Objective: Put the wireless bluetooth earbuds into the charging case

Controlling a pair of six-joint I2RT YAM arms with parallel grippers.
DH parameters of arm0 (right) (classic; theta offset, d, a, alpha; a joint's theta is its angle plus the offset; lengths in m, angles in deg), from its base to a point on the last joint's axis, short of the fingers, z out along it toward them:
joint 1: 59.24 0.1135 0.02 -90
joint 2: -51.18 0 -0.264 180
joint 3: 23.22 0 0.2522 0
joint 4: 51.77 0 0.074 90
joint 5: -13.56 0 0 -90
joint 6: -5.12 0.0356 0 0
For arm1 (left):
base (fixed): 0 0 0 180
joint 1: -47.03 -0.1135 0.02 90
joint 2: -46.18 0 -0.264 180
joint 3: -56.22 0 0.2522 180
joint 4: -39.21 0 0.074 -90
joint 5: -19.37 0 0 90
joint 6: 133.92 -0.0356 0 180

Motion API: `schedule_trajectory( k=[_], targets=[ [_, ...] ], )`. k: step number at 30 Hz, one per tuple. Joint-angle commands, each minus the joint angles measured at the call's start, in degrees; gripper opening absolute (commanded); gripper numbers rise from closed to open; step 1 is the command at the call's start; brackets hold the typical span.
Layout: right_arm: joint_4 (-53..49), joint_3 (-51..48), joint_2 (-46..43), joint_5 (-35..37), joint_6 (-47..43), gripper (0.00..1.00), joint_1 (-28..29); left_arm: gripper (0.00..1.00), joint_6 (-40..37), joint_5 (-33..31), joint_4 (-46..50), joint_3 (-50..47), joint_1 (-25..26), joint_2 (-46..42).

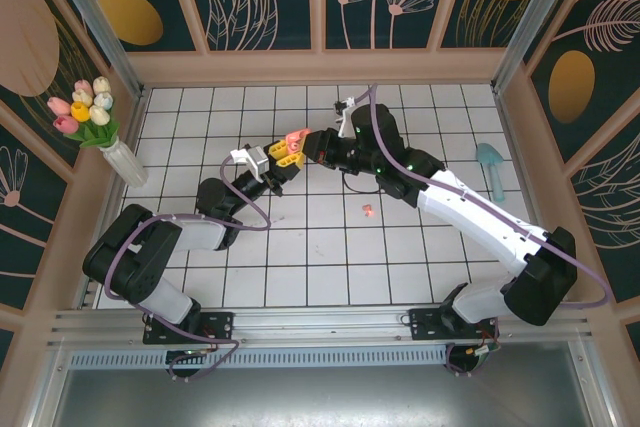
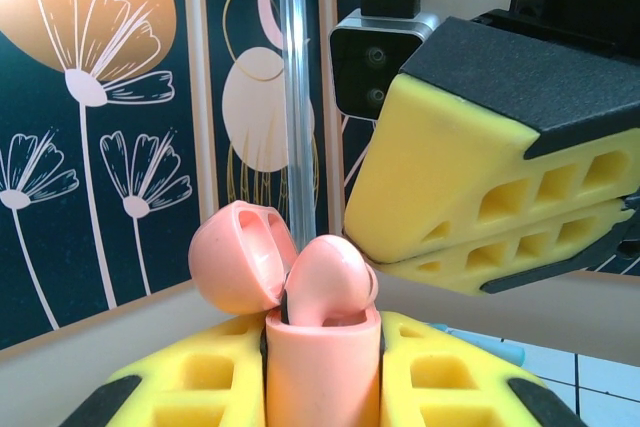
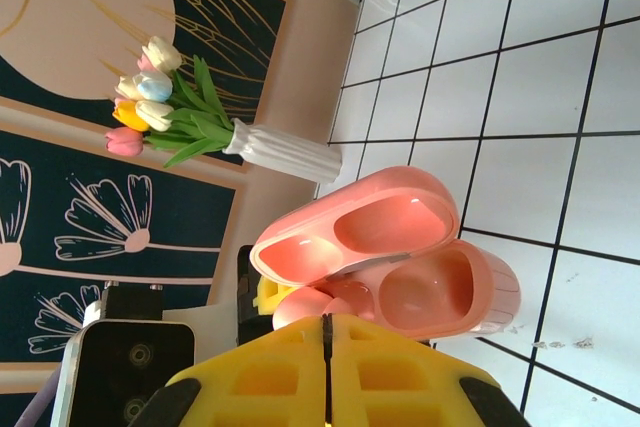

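Top external view, nearest the arm bases: one salmon-pink earbud (image 1: 367, 211) lay on the white tiled floor (image 1: 300, 257), apart from both grippers. Farther out, the left gripper (image 1: 283, 154) was clamped on the pink charging case (image 1: 297, 137) (lid hinged open). The right gripper (image 1: 308, 147) had its fingers pressed together just beside the case; whether they pinched anything, I couldn't tell. Beyond, a vase of tulips (image 3: 285, 152) stood against the wall.

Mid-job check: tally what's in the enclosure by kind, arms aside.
pink charging case: 1
pink earbuds: 2 (loose earbud on the tiles, seated earbud at the case mouth)
vase of tulips: 1
teal scoop-shaped tool: 1
total: 5
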Motion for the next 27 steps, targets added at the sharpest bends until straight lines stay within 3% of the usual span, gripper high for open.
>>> schedule_trajectory(
  k=[1,16,27],
  targets=[
    [1.8,0.5,-1.0,-1.1,-0.2,0.10,-0.2,0.00,0.9,1.1,-7.4,1.0,0.3,-0.3],
    [2.9,0.9,-0.7,-1.6,-0.1,0.09,3.0,0.00,0.8,0.8,-7.4,1.2,0.4,-0.2],
    [2.2,-0.3,-0.1,-0.9,-0.4,0.09,1.0,0.00,0.8,1.0,-7.3,1.3,0.4,-0.6]
  ],
)
